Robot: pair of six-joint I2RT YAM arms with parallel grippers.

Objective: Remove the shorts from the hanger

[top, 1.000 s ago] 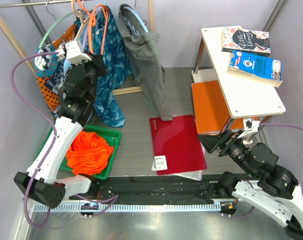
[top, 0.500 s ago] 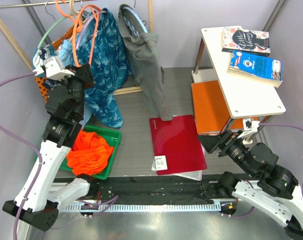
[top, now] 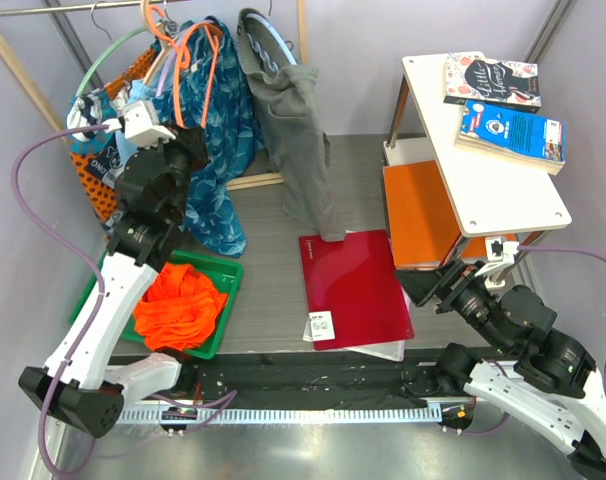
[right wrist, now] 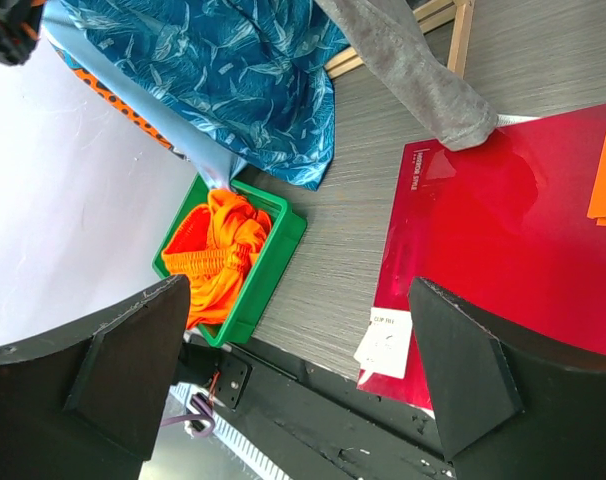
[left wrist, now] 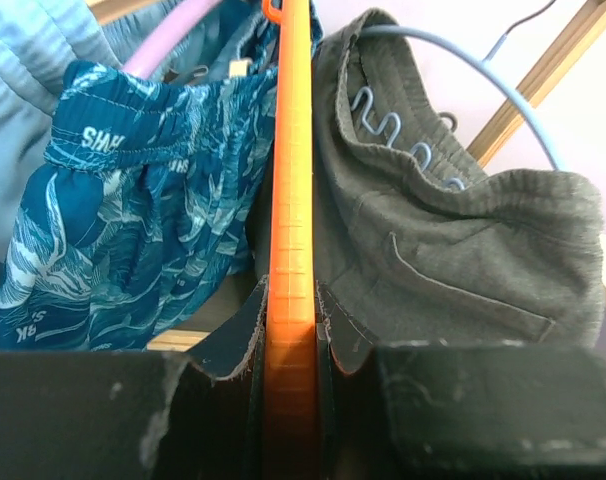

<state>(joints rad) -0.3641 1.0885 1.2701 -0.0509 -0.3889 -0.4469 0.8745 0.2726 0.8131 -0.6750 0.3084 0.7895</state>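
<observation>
Risk first: left hand is clenched on the bare lower bar of the hanger, which hangs wedged between the blue patterned shorts and the grey shorts. A pull from here could drag either neighbour off its own hanger, or catch the hook on the rail. The thin plastic could also twist or slip between the fingers, since the grip is narrow and edge-on.

Right hand is released, fingers spread wide, holding nothing, raised over the bench well apart from the rack.

Containers: one green bin on the bench by the left arm holds the shorts, bunched in a heap; nothing else visible inside. Shorts look fully off the hanger, so the task looks about done.
</observation>
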